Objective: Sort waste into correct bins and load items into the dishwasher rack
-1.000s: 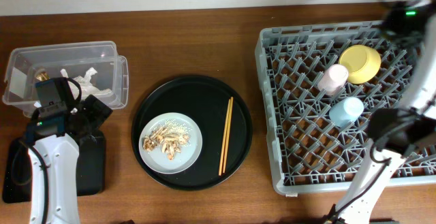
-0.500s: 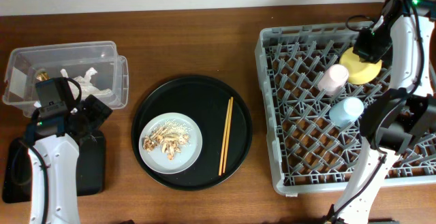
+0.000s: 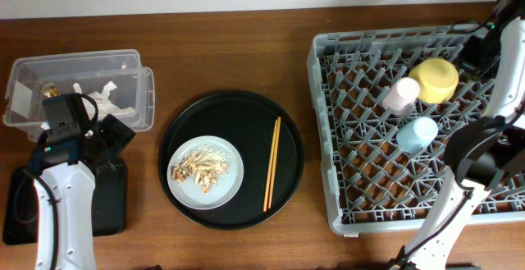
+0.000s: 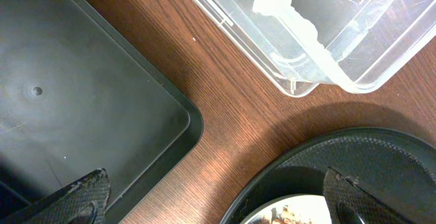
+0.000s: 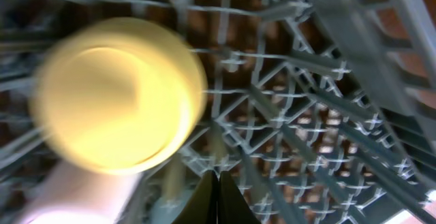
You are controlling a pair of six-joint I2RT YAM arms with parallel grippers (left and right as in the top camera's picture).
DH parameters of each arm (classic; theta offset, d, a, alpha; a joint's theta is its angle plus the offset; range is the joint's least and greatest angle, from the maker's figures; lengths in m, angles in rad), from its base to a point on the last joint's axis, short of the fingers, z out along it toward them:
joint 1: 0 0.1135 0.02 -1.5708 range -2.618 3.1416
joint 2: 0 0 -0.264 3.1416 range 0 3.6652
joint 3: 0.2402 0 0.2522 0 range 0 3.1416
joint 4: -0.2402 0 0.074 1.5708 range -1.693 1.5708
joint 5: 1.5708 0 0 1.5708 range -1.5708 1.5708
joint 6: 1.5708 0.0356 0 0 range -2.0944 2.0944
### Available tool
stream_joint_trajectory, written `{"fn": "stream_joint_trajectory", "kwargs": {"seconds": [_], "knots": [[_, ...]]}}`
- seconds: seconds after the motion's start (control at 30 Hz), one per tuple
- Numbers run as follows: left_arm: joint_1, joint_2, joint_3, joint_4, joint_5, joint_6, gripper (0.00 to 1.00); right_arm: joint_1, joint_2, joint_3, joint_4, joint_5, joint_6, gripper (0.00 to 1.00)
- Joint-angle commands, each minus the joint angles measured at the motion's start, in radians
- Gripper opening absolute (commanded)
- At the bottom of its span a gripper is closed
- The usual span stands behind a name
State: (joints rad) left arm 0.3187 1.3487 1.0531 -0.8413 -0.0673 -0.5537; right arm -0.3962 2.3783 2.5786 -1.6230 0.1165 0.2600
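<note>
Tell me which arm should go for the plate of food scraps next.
Left, probably. The left gripper is open and hovers by the shallow black tray, close to the plate of scraps. The right gripper is shut, far off over the dishwasher rack.

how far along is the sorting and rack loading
Done: yellow-green bowl, pink cup and light-blue cup sit in the rack; crumpled paper is in the clear tub. In hand: nothing; left gripper open, right gripper shut and empty. Left: the plate with food scraps and the chopsticks, both on the round black tray.
</note>
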Motion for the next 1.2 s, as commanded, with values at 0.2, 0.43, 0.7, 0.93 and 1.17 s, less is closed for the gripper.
{"fn": "stream_joint_trajectory", "kwargs": {"seconds": [0.2, 0.43, 0.7, 0.93, 1.17], "knots": [[0.005, 0.0, 0.018, 0.002, -0.005, 0.009, 0.99, 0.257, -0.22, 0.296, -0.076, -0.442, -0.061, 0.41], [0.005, 0.0, 0.018, 0.002, -0.005, 0.009, 0.99, 0.633, -0.308, 0.128, -0.076, -0.236, 0.013, 0.98], [0.005, 0.0, 0.018, 0.002, -0.005, 0.009, 0.99, 0.879, -0.311, -0.294, -0.022, -0.296, 0.044, 1.0], [0.005, 0.0, 0.018, 0.002, -0.005, 0.009, 0.99, 1.012, -0.311, -0.724, 0.286, -0.277, 0.241, 0.46], [0.005, 0.0, 0.018, 0.002, -0.005, 0.009, 0.99, 1.071, -0.311, -0.915, 0.463, -0.171, 0.5, 0.43]]}}
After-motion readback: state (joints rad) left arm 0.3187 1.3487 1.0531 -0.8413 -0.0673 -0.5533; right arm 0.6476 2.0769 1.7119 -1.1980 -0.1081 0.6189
